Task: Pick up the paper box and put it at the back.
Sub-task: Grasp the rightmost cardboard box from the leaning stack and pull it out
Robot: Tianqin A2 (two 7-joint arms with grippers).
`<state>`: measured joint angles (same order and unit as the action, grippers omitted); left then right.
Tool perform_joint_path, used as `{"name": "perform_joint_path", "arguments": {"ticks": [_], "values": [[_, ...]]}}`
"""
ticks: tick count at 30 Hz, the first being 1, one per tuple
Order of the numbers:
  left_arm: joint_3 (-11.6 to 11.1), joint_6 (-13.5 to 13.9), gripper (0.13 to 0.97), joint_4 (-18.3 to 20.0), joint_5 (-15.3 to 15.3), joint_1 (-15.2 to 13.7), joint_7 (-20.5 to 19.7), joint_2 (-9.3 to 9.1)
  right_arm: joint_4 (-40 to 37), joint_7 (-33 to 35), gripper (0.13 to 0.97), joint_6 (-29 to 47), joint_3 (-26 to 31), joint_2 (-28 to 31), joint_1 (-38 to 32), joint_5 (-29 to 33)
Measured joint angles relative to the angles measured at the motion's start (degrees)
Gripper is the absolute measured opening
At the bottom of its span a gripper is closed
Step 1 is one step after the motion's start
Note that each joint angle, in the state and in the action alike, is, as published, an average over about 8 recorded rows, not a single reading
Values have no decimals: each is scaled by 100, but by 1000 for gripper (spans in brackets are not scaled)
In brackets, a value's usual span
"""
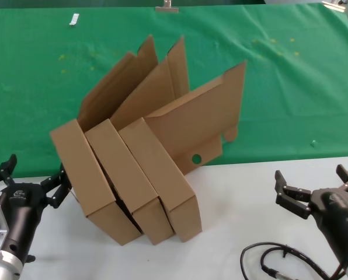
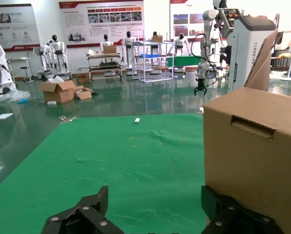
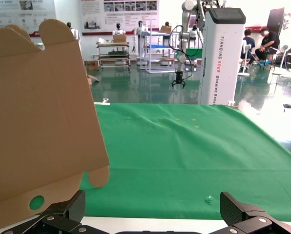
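Three alike stand leaning together on the table [image 1: 250,210] at the green cloth's [image 1: 279,76] edge; my left gripper [image 1: 31,181], released, sits just beside the nearest paper box [image 1: 86,181]; I'd close on empty air, beside its wall; right gripper [image 1: 314,189] released, idle.

Robotics lab: humanoid robots [image 2: 57,51], wall posters [image 2: 100,17].

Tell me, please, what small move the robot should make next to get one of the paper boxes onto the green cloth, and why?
Probably ease the left gripper toward the leftmost paper box. Its fingers are open with nothing between them, and that box's side stands just beside it. The right gripper, also open, waits farther from the stack. All three boxes straddle the green cloth edge.
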<state>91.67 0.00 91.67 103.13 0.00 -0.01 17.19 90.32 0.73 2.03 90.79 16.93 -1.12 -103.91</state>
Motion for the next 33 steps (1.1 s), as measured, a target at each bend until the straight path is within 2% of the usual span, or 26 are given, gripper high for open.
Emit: {"name": "perform_joint_path", "arguments": {"ticks": [11,17,20,22,27,30,33], "values": [[0,0,784,0,0,0,0,0,9,44,966,70,-33,-1,1,4],[0,0,860,0,-1,0,0,0,101,448,966,720,-272,230,32,-39],[0,0,905,0,-1,0,0,0,125,795,966,1335,-463,638,102,-248],[0,0,905,0,-1,0,0,0,110,1037,966,1813,-607,1011,184,-537],[0,0,933,0,-1,0,0,0,5,1434,966,3164,-801,2202,543,-1737],[0,0,954,0,-1,0,0,0,-170,1561,966,3961,-530,2926,660,-2476],[0,0,962,0,-1,0,0,0,-537,1699,966,4744,0,3412,468,-2951]]}}
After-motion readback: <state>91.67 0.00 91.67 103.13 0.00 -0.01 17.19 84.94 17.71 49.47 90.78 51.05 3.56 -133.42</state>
